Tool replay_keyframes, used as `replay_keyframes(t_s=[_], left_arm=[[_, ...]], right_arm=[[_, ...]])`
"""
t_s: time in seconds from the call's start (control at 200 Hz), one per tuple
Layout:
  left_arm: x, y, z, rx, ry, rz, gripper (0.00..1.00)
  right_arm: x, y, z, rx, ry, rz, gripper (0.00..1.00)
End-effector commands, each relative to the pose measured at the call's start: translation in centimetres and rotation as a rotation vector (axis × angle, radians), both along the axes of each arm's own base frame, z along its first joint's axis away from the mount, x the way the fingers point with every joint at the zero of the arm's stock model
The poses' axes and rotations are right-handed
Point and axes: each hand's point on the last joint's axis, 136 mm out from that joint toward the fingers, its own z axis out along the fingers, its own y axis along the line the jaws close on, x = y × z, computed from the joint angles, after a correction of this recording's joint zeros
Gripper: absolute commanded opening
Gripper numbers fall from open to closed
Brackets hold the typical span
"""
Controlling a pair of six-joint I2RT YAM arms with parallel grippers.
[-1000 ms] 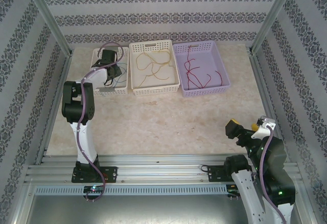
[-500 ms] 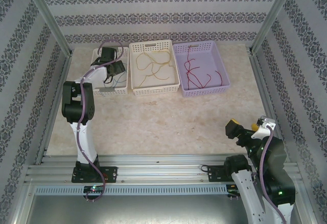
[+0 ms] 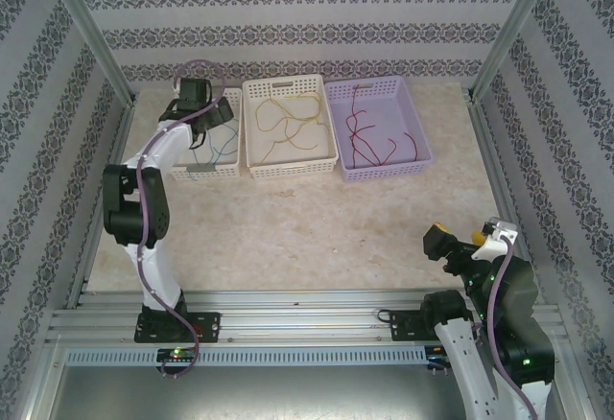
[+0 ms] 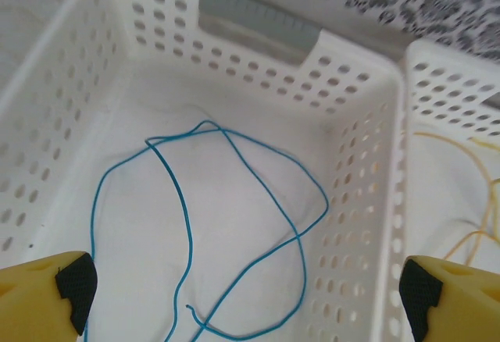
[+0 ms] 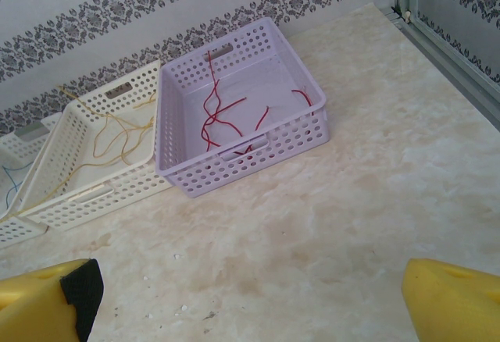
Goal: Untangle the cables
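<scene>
Your left pincer (image 4: 246,303) hangs over the white basket (image 4: 359,84), fingers wide apart, nothing between them. The blue wire (image 4: 186,217) lies loose on that basket's floor in a few crossing loops, one free end near the bottom middle of the left wrist view. It isn't touching either yellow finger (image 4: 47,287). From the top camera, the left pincer (image 3: 213,118) sits above the leftmost basket at the far end of the desk (image 3: 317,219).

The yellow-orange wires (image 3: 288,118) lie in the cream basket (image 3: 291,165), the middle one, touching the white basket's side. They're spread out and looped over each other. The red wires (image 3: 360,132) lie in the lilac basket (image 3: 384,169) on the right, several short curved pieces plus one long strand running towards the far wall. I can't tell if the reds are knotted.

Your right pincer (image 3: 456,241) is at the near right of the desk, well apart from all three baskets. The right wrist view shows its fingers (image 5: 47,295) spread wide and holding nothing, with bare marbled desk beneath.
</scene>
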Motion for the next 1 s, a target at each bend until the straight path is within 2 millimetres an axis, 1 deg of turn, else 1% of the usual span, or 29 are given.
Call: replay_keyframes(t_s=[0.0,0.02,0.055,0.06,0.08,0.155,0.345,0.44,0.525,0.615,0.719,0.809,0.894,0.994], left_arm=[[-1.1,0.6,3.5,0.059,-0.098,-0.002,1.0],[-1.5,0.7,4.3,0.063,-0.119,0.003,1.0],[-2.2,0.7,5.1,0.066,-0.151,0.008,1.0],[-2.3,0.7,5.5,0.065,-0.162,0.009,1.0],[-2.8,0.8,5.8,0.064,-0.184,0.013,1.0],[-5.0,1.1,8.5,0.064,-0.274,0.033,1.0],[-10.4,1.9,12.1,0.059,-0.313,0.076,1.0],[-13.0,2.1,13.3,0.043,-0.337,0.095,1.0],[-15.2,2.2,12.9,0.033,-0.319,0.101,1.0],[-17.3,2.3,11.4,0.036,-0.271,0.102,1.0],[-19.2,2.4,9.8,0.028,-0.274,0.108,1.0],[-20.2,2.7,8.6,0.033,-0.282,0.12,1.0],[-20.8,3.0,8.0,0.038,-0.303,0.138,1.0],[-20.8,3.0,8.0,0.028,-0.316,0.141,1.0]], right_arm=[[0.4,0.1,-0.6,-0.004,0.024,0.001,0.98],[0.4,0.1,-0.6,-0.003,0.025,0.003,0.98],[0.5,0.1,-0.7,-0.004,0.032,0.004,0.98],[0.5,0.1,-0.6,-0.004,0.032,0.004,0.98],[0.6,0.2,-0.7,-0.004,0.035,0.005,0.98],[0.7,0.3,-0.8,-0.007,0.05,0.012,0.98],[0.8,0.1,-0.9,-0.006,0.045,0.0,0.98],[0.7,0.0,-0.8,-0.004,0.029,-0.006,0.98],[0.9,0.1,-0.8,-0.005,0.023,0.001,0.98],[1.4,0.6,-0.8,-0.011,0.037,0.031,0.98],[2.0,0.7,-0.4,-0.022,0.048,0.033,0.98],[2.4,0.7,-0.2,-0.02,0.058,0.027,0.98],[2.8,0.8,0.1,-0.027,0.071,0.033,0.98],[3.6,1.1,1.0,-0.043,0.074,0.047,0.98]])
